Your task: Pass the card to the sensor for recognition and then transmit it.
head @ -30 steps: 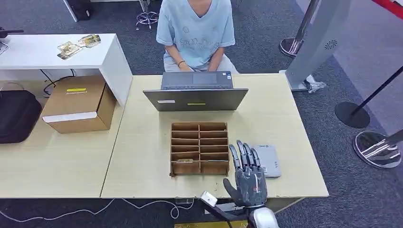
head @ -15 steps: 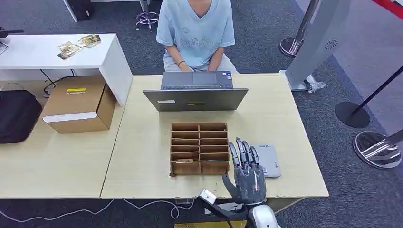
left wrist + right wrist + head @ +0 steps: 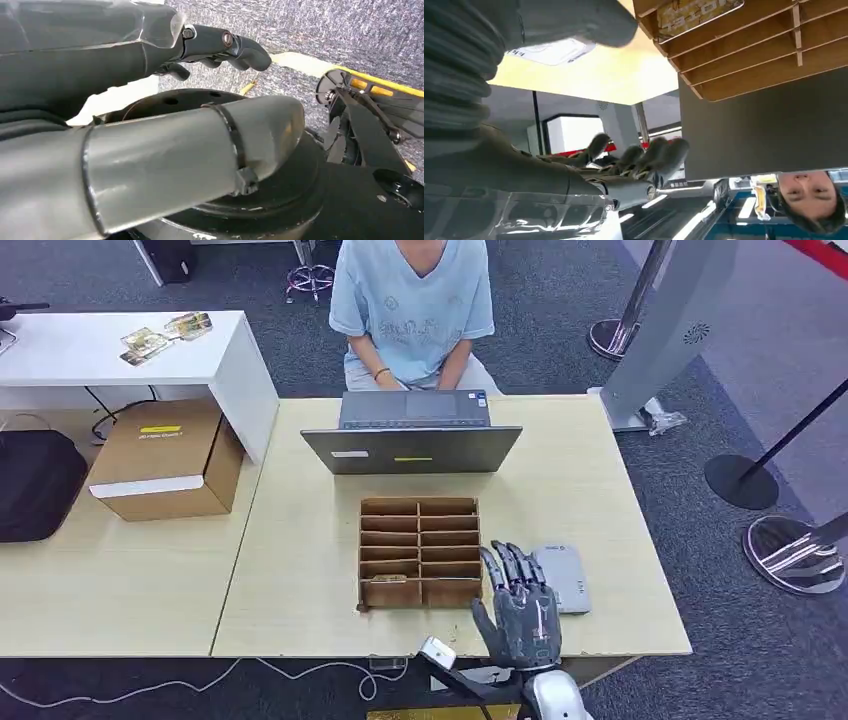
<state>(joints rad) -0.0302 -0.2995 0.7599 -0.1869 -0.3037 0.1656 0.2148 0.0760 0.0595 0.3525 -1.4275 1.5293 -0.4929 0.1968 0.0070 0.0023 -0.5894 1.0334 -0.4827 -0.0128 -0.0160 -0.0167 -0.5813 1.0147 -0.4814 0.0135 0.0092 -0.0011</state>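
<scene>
Probably an office reception: pale desks (image 3: 300, 570), a laptop (image 3: 412, 447), grey carpet (image 3: 560, 300), and queue-barrier posts (image 3: 745, 475)

The right hand (image 3: 520, 602) rises over the near edge of the table, toward its right end, on a silver forearm coming up from below. Its fingers (image 3: 507, 565) are straight and slightly apart, pointing away from the robot, thumb out to the left; it holds nothing. The left hand (image 3: 220, 47) hangs over carpet, fingers extended, empty.
</scene>
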